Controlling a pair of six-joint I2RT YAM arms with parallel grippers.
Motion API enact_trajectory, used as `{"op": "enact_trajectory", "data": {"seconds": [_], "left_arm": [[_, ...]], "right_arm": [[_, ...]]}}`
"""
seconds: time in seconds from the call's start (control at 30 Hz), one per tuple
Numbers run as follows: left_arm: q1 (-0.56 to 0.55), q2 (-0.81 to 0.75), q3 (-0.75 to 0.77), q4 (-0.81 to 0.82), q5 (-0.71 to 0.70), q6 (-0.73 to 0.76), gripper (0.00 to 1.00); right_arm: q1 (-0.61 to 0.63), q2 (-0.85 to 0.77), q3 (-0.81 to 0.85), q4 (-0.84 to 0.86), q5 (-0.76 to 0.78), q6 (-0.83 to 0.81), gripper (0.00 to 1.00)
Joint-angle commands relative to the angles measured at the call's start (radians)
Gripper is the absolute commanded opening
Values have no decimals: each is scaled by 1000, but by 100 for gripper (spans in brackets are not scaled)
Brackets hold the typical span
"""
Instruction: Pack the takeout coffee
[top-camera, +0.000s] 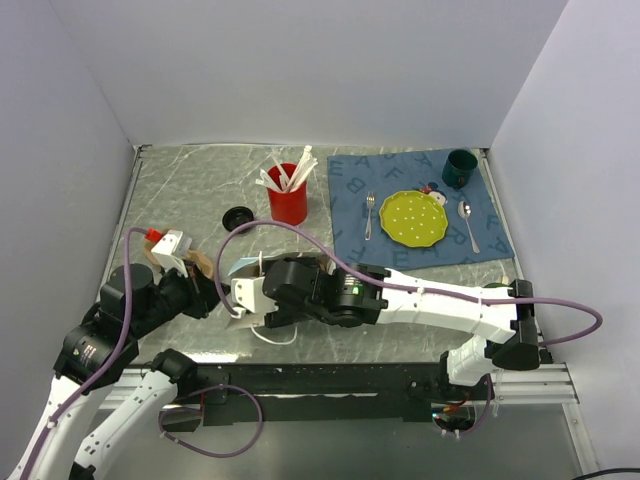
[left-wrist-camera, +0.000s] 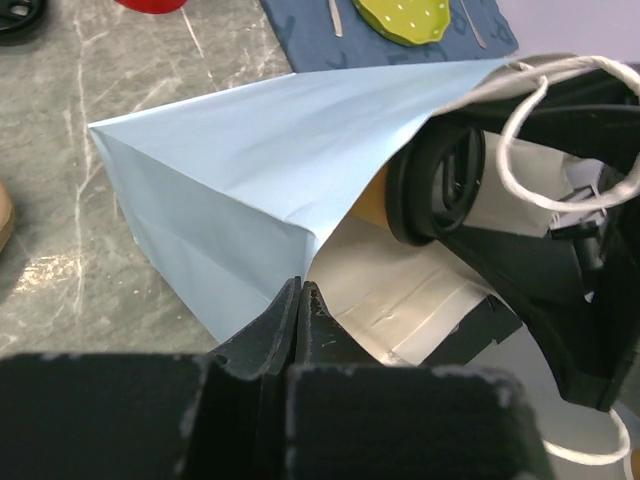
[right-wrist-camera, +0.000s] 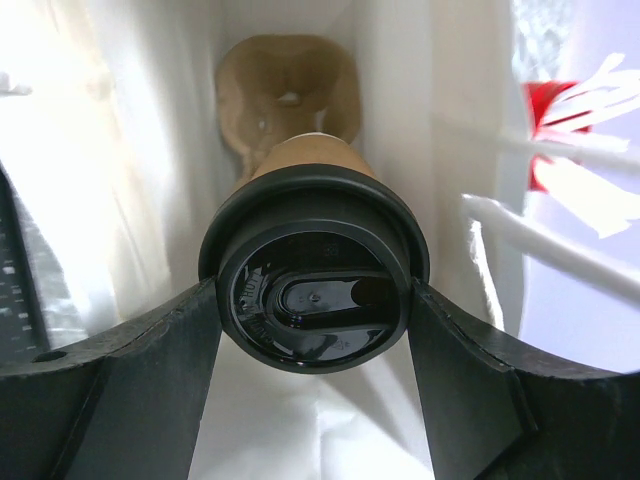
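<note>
**Coffee held inside bag, bag edge pinched**

The takeout coffee (right-wrist-camera: 312, 250) is clamped at its black lid between the fingers of the right gripper (right-wrist-camera: 312, 300). It is held tilted, lid toward the wrist camera. It is seen inside the paper bag (left-wrist-camera: 260, 150), which stands upright on the tabletop (top-camera: 180, 190), mouth up. A cardboard cup carrier (right-wrist-camera: 287, 90) is seen at the far end of the bag, beyond the cup's base; contact between them cannot be told.

The left gripper (left-wrist-camera: 301, 300) is closed, pinching an edge of the bag's mouth. A white string handle (left-wrist-camera: 520, 130) is looped by the right gripper there.

In the top view the bag is found at 7 o'clock of the red cup (top-camera: 288, 205) of white utensils. A loose black lid (top-camera: 238, 216) lies at 8 o'clock of that cup, apart from it. A blue placemat (top-camera: 350, 215) with a green plate (top-camera: 414, 217) and a dark mug (top-camera: 460, 167) is laid at 3 o'clock of the red cup.
</note>
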Motion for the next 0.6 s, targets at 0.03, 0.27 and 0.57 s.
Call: {"op": "enact_trajectory", "data": {"seconds": [0.03,0.27,0.57], "left_arm": [[2,-14,-16,37,51,45,1],[2,-19,-13,47,51,25,1],[2,-37,-48,88,87,-56,1]], "right_arm": [[-14,3,31,62,50,-108,32],[-20,-27,-55,36,69,-176,32],[-38,-13,-132,105,47,-202,31]]}}
